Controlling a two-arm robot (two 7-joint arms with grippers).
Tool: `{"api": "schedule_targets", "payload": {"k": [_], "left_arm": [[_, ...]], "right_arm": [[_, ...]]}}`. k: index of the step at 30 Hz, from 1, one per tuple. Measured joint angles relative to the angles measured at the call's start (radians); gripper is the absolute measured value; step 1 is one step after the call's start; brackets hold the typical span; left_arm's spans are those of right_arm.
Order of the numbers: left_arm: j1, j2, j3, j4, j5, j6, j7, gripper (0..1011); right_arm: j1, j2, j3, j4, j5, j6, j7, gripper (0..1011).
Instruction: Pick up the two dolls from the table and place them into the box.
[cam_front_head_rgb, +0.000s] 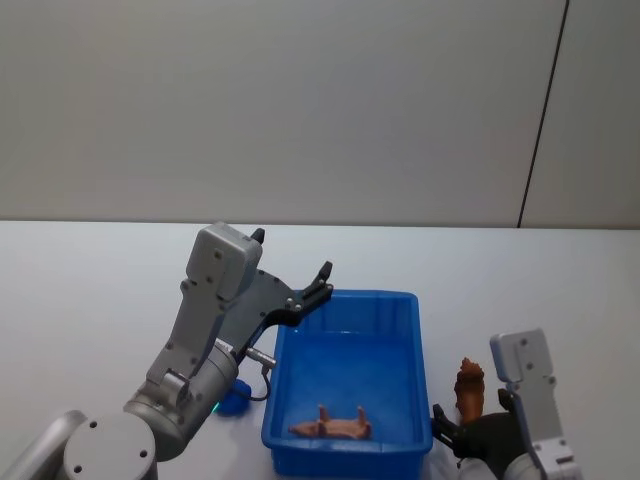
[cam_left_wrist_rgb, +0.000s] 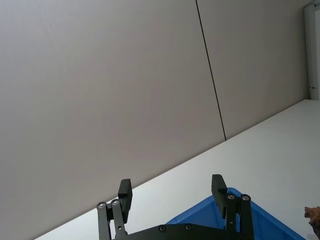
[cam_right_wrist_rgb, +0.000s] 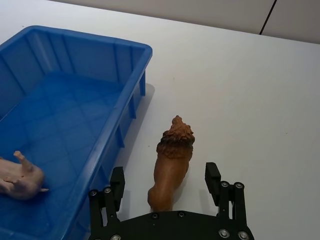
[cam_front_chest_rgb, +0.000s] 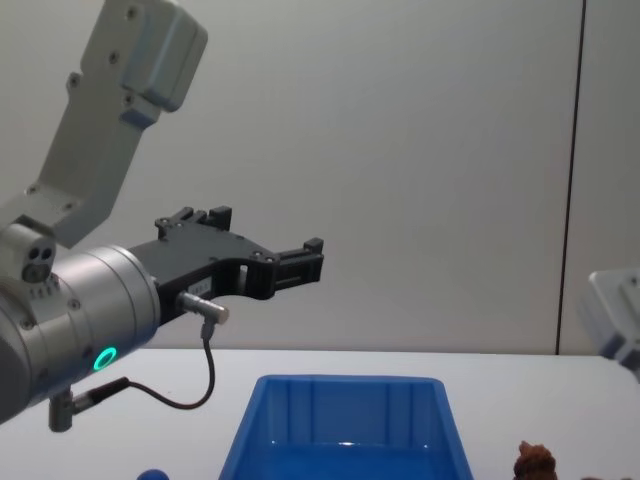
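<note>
Closest to the robot, the right gripper (cam_right_wrist_rgb: 165, 170) sits low over the table (cam_front_head_rgb: 100, 290) with its fingers (cam_right_wrist_rgb: 212, 177) spread wide on either side of the brown lion doll (cam_right_wrist_rgb: 172, 165). Neither finger appears to touch the doll. The lion stands upright just beside the right wall of the box (cam_front_head_rgb: 418, 370), on the table and outside the box. Having the fingers straddle it suggests the gripper is lined up to close on its body.

At the near end of the box floor lies a small tan animal figure (cam_front_head_rgb: 330, 428) on its side, already inside. On the other side of the box, a rounded blue doll (cam_front_head_rgb: 235, 401) rests on the table close to the left wall, partly hidden by the left arm.

Farther out, the left gripper (cam_left_wrist_rgb: 171, 182) hangs high above the box's far left corner. Its fingers are apart and hold nothing, which probably keeps it clear of the right arm's work. By this reading, the lion and the blue doll are not yet in the box.
</note>
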Motion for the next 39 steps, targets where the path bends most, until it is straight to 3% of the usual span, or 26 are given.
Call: {"api": "schedule_targets", "payload": {"k": [5,15,25,39], "left_arm": [[0.0,0.0,0.0,0.0,0.0,0.0,0.0,1001],[0.0,0.0,0.0,0.0,0.0,0.0,0.0,1001],[0.0,0.0,0.0,0.0,0.0,0.0,0.0,1001],[0.0,0.0,0.0,0.0,0.0,0.0,0.0,1001]], "right_arm": [[0.005,-0.014,-0.005,0.019,-0.005,0.003,-0.01,921],[0.013,-0.035,-0.007,0.049,-0.01,0.016,-0.034,651],[0.017,-0.045,-0.003,0.061,-0.024,0.026,-0.054,316],[0.016,-0.037,0.007,0.024,-0.071,-0.045,-0.035,295]]}}
